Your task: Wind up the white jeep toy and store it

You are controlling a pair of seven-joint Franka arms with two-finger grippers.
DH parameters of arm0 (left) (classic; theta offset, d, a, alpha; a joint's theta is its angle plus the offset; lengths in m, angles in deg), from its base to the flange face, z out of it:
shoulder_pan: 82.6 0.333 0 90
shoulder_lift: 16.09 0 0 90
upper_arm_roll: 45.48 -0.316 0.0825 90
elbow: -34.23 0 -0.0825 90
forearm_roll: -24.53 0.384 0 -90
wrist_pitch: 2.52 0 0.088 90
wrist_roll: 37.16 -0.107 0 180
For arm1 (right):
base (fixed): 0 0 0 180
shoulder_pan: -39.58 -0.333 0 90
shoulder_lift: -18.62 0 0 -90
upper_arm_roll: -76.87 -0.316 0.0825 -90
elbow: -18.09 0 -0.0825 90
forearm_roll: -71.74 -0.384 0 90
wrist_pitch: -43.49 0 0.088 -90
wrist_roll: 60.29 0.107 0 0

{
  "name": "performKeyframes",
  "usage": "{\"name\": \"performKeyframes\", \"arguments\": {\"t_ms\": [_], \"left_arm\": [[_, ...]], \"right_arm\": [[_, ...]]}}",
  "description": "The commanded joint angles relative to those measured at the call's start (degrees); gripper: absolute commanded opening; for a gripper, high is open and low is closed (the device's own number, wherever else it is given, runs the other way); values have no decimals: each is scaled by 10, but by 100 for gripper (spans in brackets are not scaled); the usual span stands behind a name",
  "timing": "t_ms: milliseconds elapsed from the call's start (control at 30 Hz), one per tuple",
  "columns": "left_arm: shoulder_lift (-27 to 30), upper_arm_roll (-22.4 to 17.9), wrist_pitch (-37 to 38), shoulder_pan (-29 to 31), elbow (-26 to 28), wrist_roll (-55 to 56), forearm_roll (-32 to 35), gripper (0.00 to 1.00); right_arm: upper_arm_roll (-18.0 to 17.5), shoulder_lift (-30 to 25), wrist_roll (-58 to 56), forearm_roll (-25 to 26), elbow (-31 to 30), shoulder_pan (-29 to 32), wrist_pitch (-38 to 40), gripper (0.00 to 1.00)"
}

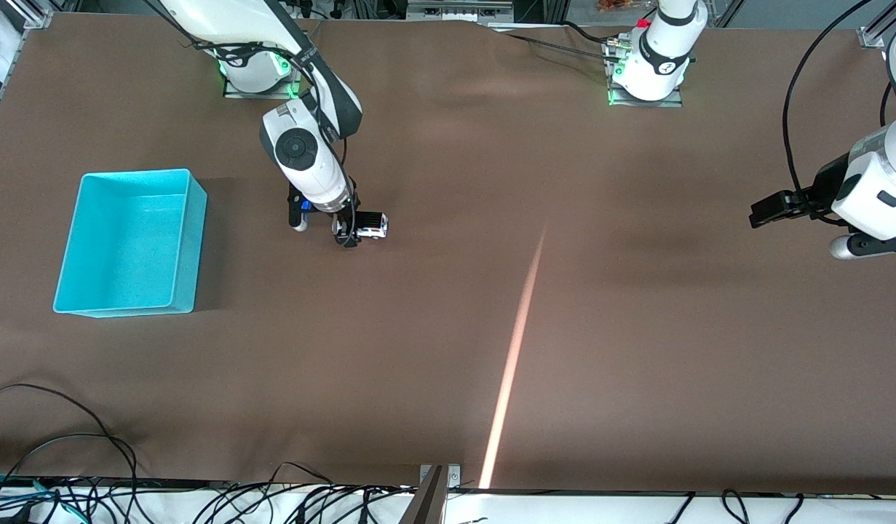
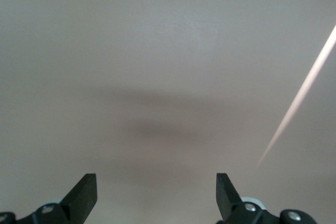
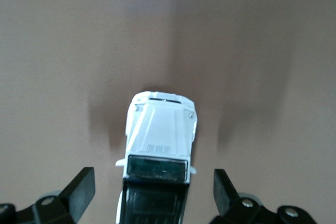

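Two arms work over the brown desk (image 1: 448,327). Toward the right arm's end of it stands a turquoise bin (image 1: 131,244), with nothing visible inside. The right gripper (image 3: 155,192) is low over the white jeep toy (image 1: 372,225), and its fingers (image 3: 81,187) stand wide open, one on each side of the black roof, not touching the car. The jeep rests on the desk, well apart from the bin, toward the left arm's end from it. The left gripper (image 2: 156,195) waits over bare desk at the left arm's end, also wide open and holding nothing.
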State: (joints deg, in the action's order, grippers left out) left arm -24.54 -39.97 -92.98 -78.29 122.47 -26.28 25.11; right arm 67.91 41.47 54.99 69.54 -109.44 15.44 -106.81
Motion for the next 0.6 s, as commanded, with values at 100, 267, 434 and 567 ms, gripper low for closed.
{"name": "performKeyframes", "arguments": {"t_ms": [100,267,434,567], "left_arm": [[4,-1,3,2,0,-10,4,100],[4,-1,3,1,1,-10,4,100],[4,-1,3,2,1,-10,4,100],[4,-1,3,1,1,-10,4,100]], "right_arm": [[2,14,24,31,1,-18,-10,100],[2,12,72,33,6,-19,-6,17],[2,11,87,41,20,-18,12,0],[4,9,87,43,47,-11,56,0]]}}
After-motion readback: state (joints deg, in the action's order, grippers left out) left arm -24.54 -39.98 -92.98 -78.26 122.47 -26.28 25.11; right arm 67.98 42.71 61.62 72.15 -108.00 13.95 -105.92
